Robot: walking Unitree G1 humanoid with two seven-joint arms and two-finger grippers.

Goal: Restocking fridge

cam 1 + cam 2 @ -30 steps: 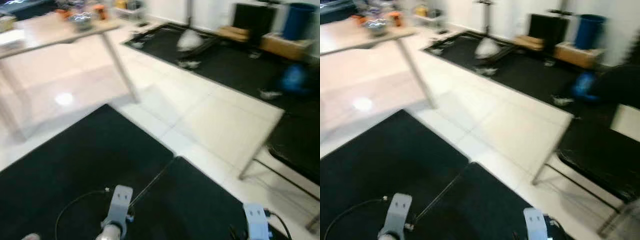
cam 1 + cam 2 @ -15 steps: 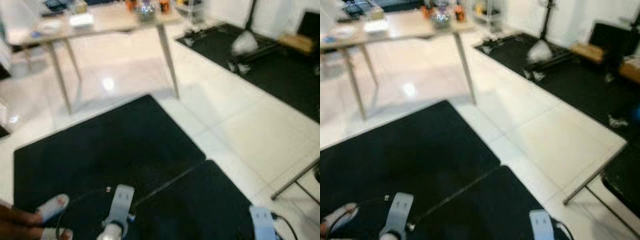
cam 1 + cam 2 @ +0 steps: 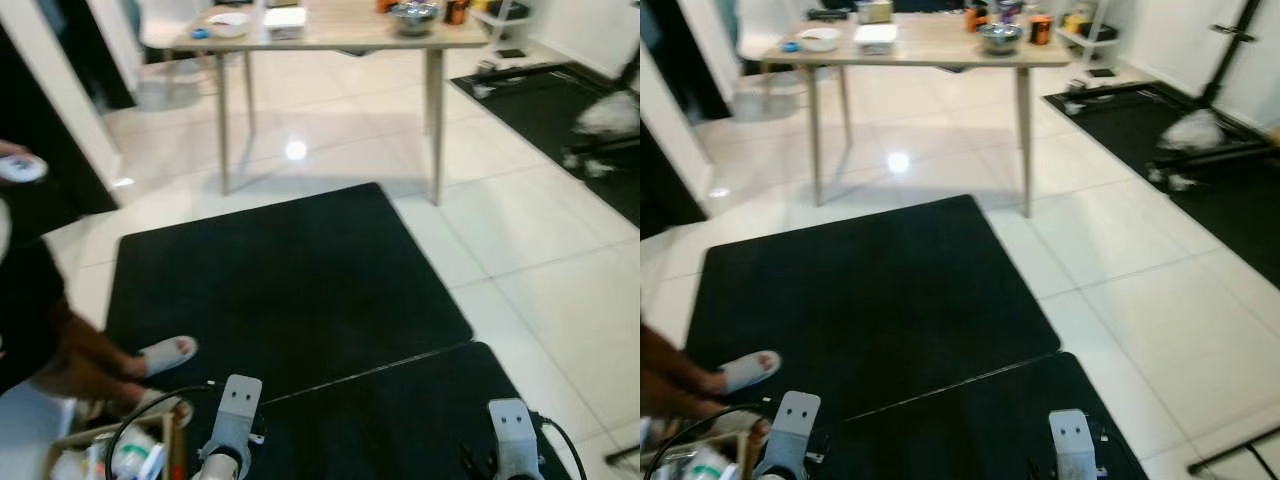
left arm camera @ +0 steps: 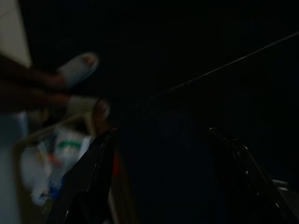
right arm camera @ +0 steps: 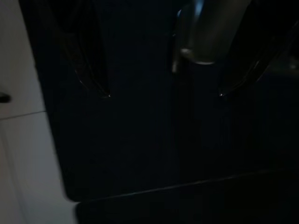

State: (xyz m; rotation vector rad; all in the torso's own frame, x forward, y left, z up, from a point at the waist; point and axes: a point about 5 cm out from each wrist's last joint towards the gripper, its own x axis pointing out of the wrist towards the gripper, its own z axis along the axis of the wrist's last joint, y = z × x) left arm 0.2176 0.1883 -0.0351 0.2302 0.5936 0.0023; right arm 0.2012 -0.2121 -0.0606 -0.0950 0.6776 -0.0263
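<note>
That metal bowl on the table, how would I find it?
Look past the black mat to the long wooden table. The metal bowl sits near its right end, shiny grey, beside an orange container; the white bowl sits at the opposite end.

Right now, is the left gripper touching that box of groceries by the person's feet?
Apart. In the left wrist view the left gripper hangs open over the black mat, with the box off to one side.
</note>
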